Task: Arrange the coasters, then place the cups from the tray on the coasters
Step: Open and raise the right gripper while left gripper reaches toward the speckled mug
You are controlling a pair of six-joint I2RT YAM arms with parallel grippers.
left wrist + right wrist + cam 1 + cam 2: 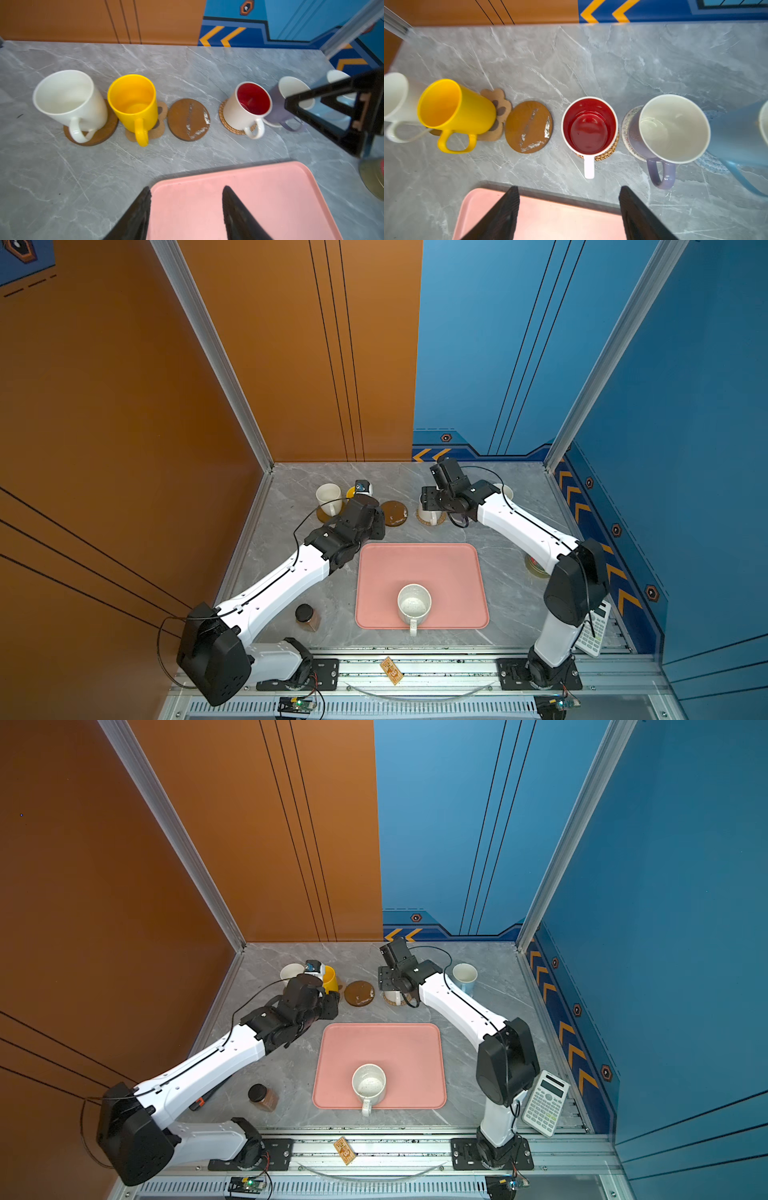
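Pink tray (419, 568), lower centre in both top views, carries one speckled white mug (414, 605), upright and empty. Red-lined mug (589, 124) stands empty on the rattan coaster (609, 153). Brown disc (394, 512) lies bare mid-row. Left gripper (187, 207) is parted, holding nothing. Right gripper (569, 207) is spread wide and empty.

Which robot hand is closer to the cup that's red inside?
Right. The right gripper hovers close beside the red-inside cup, on its handle side. The left gripper is farther off, over the tray corner, nearer the empty brown coaster.
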